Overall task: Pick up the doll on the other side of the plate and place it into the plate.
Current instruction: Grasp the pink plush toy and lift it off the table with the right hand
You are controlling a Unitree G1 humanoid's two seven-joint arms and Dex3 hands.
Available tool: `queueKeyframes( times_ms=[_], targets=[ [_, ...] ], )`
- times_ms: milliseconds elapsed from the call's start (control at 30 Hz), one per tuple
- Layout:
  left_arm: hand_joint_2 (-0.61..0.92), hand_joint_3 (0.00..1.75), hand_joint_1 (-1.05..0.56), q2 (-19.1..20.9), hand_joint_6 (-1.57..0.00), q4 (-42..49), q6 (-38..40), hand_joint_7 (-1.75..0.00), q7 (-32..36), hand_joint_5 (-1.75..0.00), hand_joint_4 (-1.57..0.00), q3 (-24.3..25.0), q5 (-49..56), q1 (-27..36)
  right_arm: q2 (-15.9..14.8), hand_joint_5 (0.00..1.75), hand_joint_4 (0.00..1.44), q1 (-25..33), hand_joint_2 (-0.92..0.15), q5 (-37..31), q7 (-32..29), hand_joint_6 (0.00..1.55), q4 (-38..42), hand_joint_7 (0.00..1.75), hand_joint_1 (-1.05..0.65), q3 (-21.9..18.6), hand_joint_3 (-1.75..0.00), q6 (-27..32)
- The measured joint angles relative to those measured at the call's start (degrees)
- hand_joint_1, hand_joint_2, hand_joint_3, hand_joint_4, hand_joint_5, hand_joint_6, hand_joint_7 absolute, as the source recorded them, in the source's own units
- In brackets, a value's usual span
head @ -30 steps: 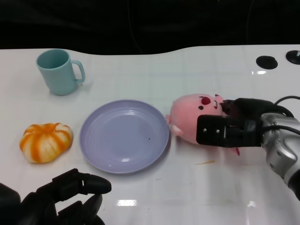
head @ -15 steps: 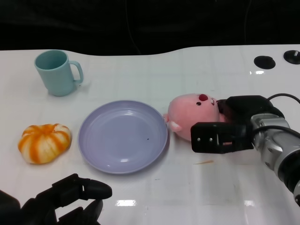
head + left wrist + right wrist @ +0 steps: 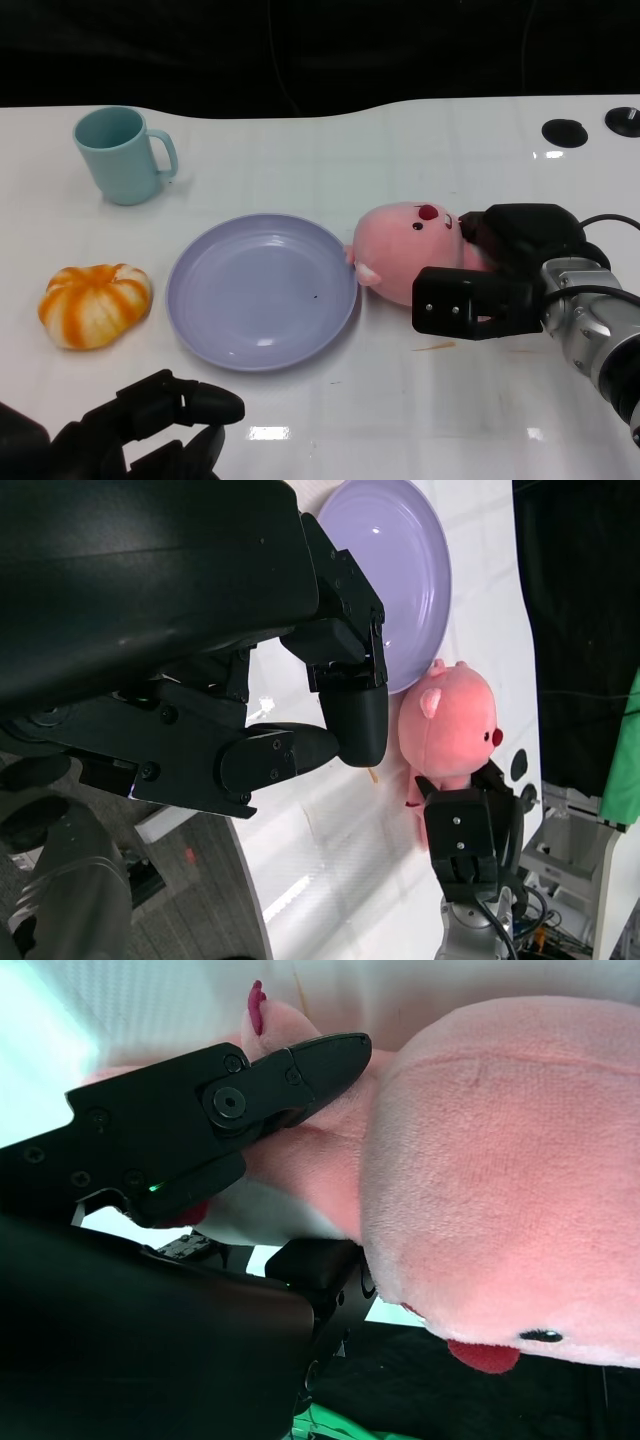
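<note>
Fingers of the right hand point(image 3: 478, 290) are closing round the pink doll point(image 3: 410, 245) now; one black finger lies over its soft side in the right wrist view and another sits under it, but the hand does not hold the doll yet. A second ago the hand was higher up over the doll's body; half a second ago it dropped lower and nearer; now it sits a bit closer in, and the doll has slid a tiny bit toward the plate point(image 3: 262, 290). The doll lies on its side on the white bench point(image 3: 400, 400), with its head just touching the plate's rim; it is not lifted off the bench yet. The plate has nothing in it.

So the grab is not done yet, I think; what is left is the rest of the grab, the lift and the short trip over the rim.

The left hand point(image 3: 150, 425) waits raised over the bench and near, fingers curled in with nothing inside; it has hardly moved. The blue cup point(image 3: 122, 155) and the orange pumpkin toy point(image 3: 95, 303) stay put, well away from the doll.
</note>
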Motion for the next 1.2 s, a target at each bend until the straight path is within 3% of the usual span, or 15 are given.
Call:
queueKeyframes(
  times_ms=[167,300,400,500,533,600,633,733,833,867,967,1200],
  targets=[
    [0.87,0.54,-0.25,0.0,-0.58,0.7,-0.1,-1.26,0.0,-1.68,-0.59,-0.2,1.0,-0.3,0.0,1.41,0.72,0.5,-0.92,0.5,-1.8,1.07,0.0,0.03,-0.31,-0.3,-0.19,-0.4],
    [0.88,0.54,-0.23,-0.7,-0.58,1.1,-0.2,-1.25,0.0,-1.68,-0.59,-0.2,0.9,-0.2,0.0,1.38,0.71,1.4,-0.92,1.3,-4.0,1.13,0.0,0.05,-0.31,-0.7,-0.17,-0.9],
    [0.89,0.54,-0.23,-0.7,-0.59,1.1,-0.7,-1.25,-0.1,-1.68,-0.59,-0.2,1.0,0.1,0.2,1.46,0.76,2.0,-0.92,1.7,-6.1,1.11,-0.3,0.04,-0.3,-1.3,-0.15,-0.8],
    [0.88,0.53,-0.25,0.2,-0.58,1.1,-1.2,-1.25,-0.6,-1.68,-0.59,0.0,1.3,0.2,0.7,1.66,0.76,2.9,-0.92,2.5,-9.1,1.23,-0.5,0.13,-0.28,-2.4,-0.13,-0.7],
    [0.88,0.53,-0.26,0.4,-0.58,1.1,-1.3,-1.25,-0.7,-1.67,-0.59,0.0,1.3,0.2,0.9,1.71,0.77,3.0,-0.92,2.7,-9.8,1.21,-0.6,0.19,-0.27,-2.6,-0.13,-0.6],
    [0.88,0.53,-0.26,0.9,-0.58,1.1,-1.9,-1.25,-1.1,-1.67,-0.59,0.2,1.3,0.4,1.4,1.74,0.79,3.2,-0.92,3.3,-11.1,0.9,-0.6,0.87,-0.27,-3.3,-0.13,-0.1],
    [0.87,0.53,-0.27,1.1,-0.58,1.2,-2.2,-1.25,-1.3,-1.66,-0.59,0.3,1.3,0.5,1.5,1.74,0.82,3.3,-0.92,3.6,-11.8,0.76,-0.7,1.29,-0.26,-3.7,-0.14,-0.1],
    [0.88,0.52,-0.27,1.3,-0.57,1.7,-2.6,-1.23,-1.5,-1.64,-0.59,0.5,1.3,0.9,1.6,1.75,0.88,3.9,-0.91,4.8,-13.3,0.67,-1.3,1.68,-0.24,-5.0,-0.22,-0.5],
    [0.89,0.51,-0.26,1.5,-0.57,1.8,-2.6,-1.22,-1.5,-1.63,-0.58,0.5,1.4,1.1,1.4,1.75,0.91,4.7,-0.67,6.3,-14.4,0.69,-2.1,1.74,-0.21,-6.7,-0.75,-1.9],
    [0.89,0.51,-0.26,1.6,-0.57,1.8,-2.6,-1.22,-1.5,-1.63,-0.58,0.5,1.5,1.1,1.2,1.75,0.9,4.8,-0.65,6.6,-14.6,0.69,-2.3,1.74,-0.22,-6.9,-0.81,-2.3],
    [0.89,0.5,-0.26,1.6,-0.58,2.0,-2.7,-1.23,-1.5,-1.64,-0.58,0.3,1.5,1.0,0.7,1.75,0.91,5.0,-0.58,7.0,-15.2,0.71,-2.7,1.75,-0.23,-7.6,-0.93,-3.5],
    [0.9,0.49,-0.25,1.5,-0.58,2.5,-3.0,-1.23,-1.5,-1.65,-0.58,-0.1,1.7,0.8,-0.5,1.75,0.93,5.1,-0.54,8.2,-15.9,0.71,-5.0,1.75,-0.22,-10.1,-1.02,-3.7]
  ],
)
